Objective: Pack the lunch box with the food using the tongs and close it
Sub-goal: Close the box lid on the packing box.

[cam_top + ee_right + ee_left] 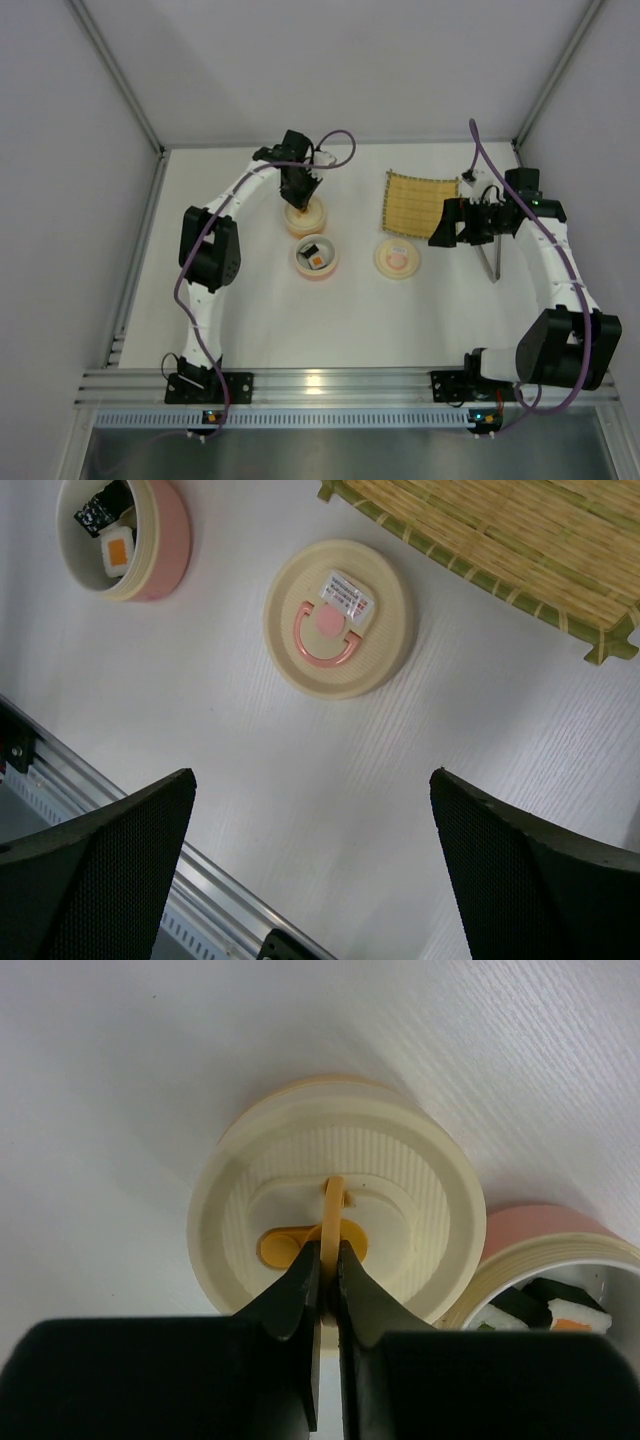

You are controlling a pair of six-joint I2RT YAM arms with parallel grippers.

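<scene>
The orange-rimmed bowl [305,217] of the lunch box wears its cream lid [335,1205]. My left gripper [328,1260] is shut on the lid's upright orange ring handle [334,1200], right above that bowl [300,188]. Beside it stands the pink-rimmed bowl [316,257], uncovered, with sushi rolls [555,1310] inside. Its cream lid [338,618], with a flat pink ring, lies on the table to the right. The grey tongs [490,264] lie under my right arm. My right gripper [312,780] hangs open and empty above the table near the pink-ringed lid [396,258].
The woven bamboo mat [420,202] lies at the back right, just behind the pink-ringed lid. An aluminium rail [330,385] runs along the near table edge. White walls close in the table on the left, back and right.
</scene>
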